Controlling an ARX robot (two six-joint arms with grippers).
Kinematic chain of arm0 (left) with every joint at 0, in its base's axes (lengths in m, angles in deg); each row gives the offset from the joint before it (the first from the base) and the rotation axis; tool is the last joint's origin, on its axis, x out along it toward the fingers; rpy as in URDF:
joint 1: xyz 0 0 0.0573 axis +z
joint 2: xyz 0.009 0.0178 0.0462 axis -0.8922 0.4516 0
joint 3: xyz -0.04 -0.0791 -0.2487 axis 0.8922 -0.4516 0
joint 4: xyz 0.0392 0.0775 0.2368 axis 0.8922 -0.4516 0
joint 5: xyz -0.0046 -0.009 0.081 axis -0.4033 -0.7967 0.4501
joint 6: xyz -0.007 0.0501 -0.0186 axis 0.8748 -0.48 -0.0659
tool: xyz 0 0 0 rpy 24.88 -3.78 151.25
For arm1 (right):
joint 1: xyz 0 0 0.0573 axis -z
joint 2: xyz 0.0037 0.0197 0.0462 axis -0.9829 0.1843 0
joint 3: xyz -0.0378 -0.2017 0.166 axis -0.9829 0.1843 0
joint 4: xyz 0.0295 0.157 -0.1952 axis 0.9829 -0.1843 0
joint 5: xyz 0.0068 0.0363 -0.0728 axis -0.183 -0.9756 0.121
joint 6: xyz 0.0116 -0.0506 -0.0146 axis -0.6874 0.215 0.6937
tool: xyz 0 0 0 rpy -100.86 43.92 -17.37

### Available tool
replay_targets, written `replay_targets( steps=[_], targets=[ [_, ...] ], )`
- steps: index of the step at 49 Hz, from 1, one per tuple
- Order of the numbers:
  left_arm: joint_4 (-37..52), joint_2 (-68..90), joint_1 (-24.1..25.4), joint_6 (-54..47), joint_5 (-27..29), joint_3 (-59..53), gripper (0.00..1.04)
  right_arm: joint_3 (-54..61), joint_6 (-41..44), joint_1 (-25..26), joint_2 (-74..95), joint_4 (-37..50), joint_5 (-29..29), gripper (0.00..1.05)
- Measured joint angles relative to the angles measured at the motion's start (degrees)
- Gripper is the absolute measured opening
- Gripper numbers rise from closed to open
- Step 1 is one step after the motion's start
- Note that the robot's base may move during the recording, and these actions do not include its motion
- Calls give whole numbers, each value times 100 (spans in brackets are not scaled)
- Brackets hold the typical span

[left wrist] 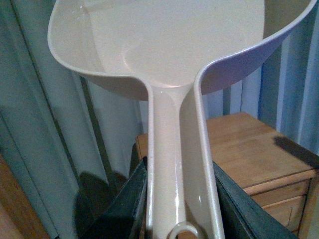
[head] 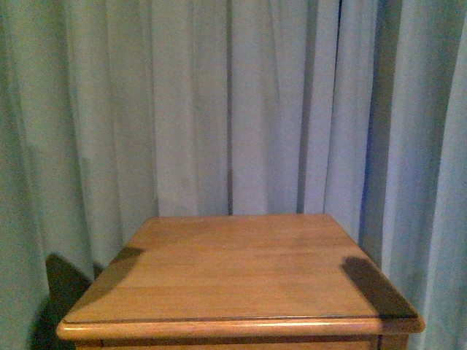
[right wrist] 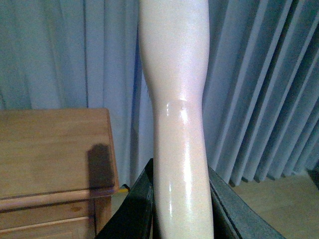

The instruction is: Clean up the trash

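Note:
In the left wrist view my left gripper (left wrist: 179, 199) is shut on the handle of the beige dustpan (left wrist: 169, 45), whose empty scoop is raised in front of the curtain. My right gripper (right wrist: 182, 204) is shut on the smooth beige brush handle (right wrist: 177, 99), which rises upright out of the picture; its bristles are out of view. The trash is not in view in any frame. Neither arm appears in the front view; only their shadows fall on the wooden cabinet top (head: 241, 270).
The wooden cabinet (left wrist: 249, 149) with drawers stands against pale grey-blue curtains (head: 241, 102) that hang behind and at both sides. Its corner (right wrist: 55, 149) lies beside the brush handle. Bare wooden floor (right wrist: 279, 199) shows in the right wrist view.

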Motion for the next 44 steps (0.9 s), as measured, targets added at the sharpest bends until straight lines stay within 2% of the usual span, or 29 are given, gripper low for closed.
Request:
replay_targets(
  steps=[13, 22, 44],
  targets=[
    [0, 0, 0, 0, 2, 0, 29, 332, -212, -31, -87, 424, -114, 21],
    [0, 0, 0, 0, 2, 0, 29, 520, -505, 203, -297, 70, -332, 21],
    [0, 0, 0, 0, 2, 0, 29, 844, -837, 546, -570, -31, -603, 21]
  ],
)
